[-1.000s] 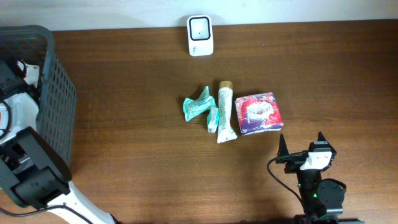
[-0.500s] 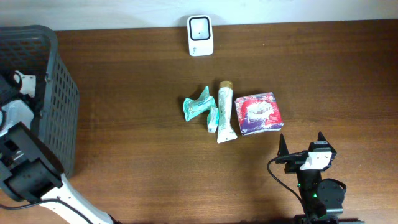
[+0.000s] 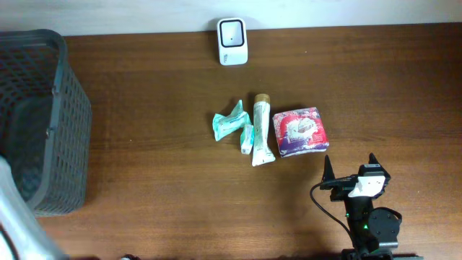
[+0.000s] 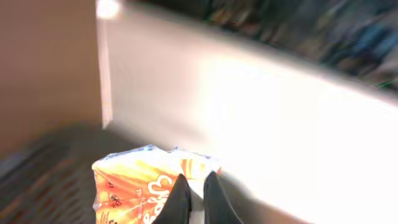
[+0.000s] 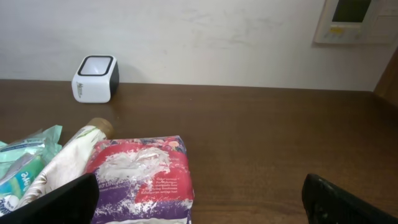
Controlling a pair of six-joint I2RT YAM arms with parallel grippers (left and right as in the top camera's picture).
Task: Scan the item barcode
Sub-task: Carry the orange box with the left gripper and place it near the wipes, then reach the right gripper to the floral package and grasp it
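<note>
In the left wrist view my left gripper point(image 4: 196, 180) is shut on the top edge of an orange snack packet point(image 4: 130, 186), held up above the dark basket floor; the picture is blurred. Only a pale blur of the left arm point(image 3: 13, 217) shows in the overhead view. The white barcode scanner point(image 3: 232, 41) stands at the table's far edge and also shows as scanner point(image 5: 95, 79) in the right wrist view. My right gripper point(image 3: 350, 167) sits near the front edge, open and empty, just short of a purple-red pack point(image 5: 143, 180).
A dark mesh basket point(image 3: 61, 79) stands at the table's left end. At mid-table lie the purple-red pack point(image 3: 300, 131), a pale tube point(image 3: 260, 130) with a gold cap, and two teal packets point(image 3: 229, 120). A wall runs behind the scanner.
My left gripper has shut on the orange packet and the left arm has risen out of the basket, leaving the overhead view. The right arm has not moved.
</note>
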